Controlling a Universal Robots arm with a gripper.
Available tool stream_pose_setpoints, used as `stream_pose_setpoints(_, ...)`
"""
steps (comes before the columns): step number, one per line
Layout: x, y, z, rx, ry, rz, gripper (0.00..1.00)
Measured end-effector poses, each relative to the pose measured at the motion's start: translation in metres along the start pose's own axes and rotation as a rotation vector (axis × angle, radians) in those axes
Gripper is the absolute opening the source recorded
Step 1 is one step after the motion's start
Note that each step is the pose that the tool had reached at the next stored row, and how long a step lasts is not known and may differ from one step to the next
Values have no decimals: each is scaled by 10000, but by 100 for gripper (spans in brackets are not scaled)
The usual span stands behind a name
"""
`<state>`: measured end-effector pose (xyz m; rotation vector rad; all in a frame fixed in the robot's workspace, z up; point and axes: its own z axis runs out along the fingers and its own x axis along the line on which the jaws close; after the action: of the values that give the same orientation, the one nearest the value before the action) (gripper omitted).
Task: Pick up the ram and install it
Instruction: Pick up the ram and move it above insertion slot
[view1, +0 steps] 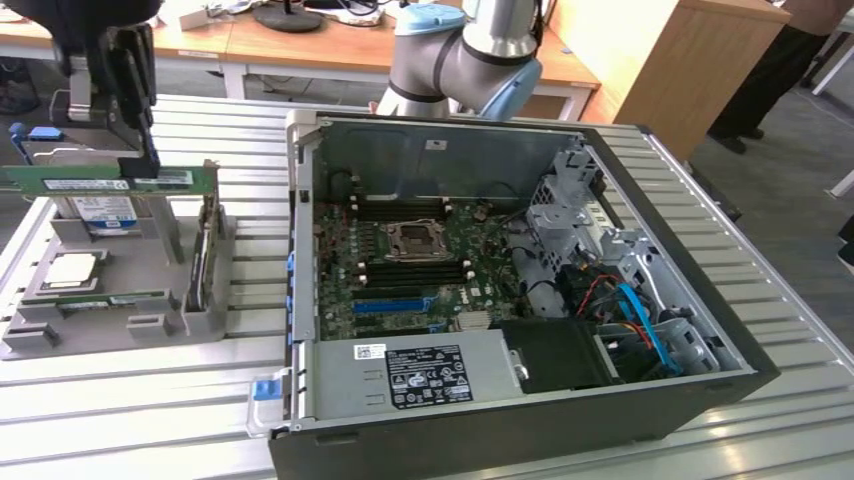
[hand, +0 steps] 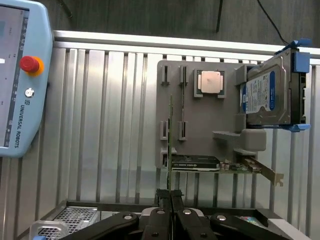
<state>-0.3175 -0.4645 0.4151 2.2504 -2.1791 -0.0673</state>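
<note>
Clamps black fingers on the long thin green circuit-board ram; holds it away from the dark motherboard slots at four o'clock.

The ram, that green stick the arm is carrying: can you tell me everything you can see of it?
The ram is a long, narrow, thin green circuit board with a white sticker and small dark chips on its face. It looks like rigid printed board. It stands on edge with its length level, and the shut gripper pinches its upper edge. It hangs over the grey parts holder, at the exterior view's left of the open computer case. Apart from the gripper, nothing appears to touch it.
</note>
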Motion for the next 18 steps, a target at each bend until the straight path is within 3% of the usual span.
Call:
stream_pose_setpoints(15,36,-468,-17,-4,-10,0,12)
stream_pose_setpoints(16,47,-609,-23,-7,-12,0,12)
stream_pose_setpoints(18,54,-676,-25,-7,-14,0,12)
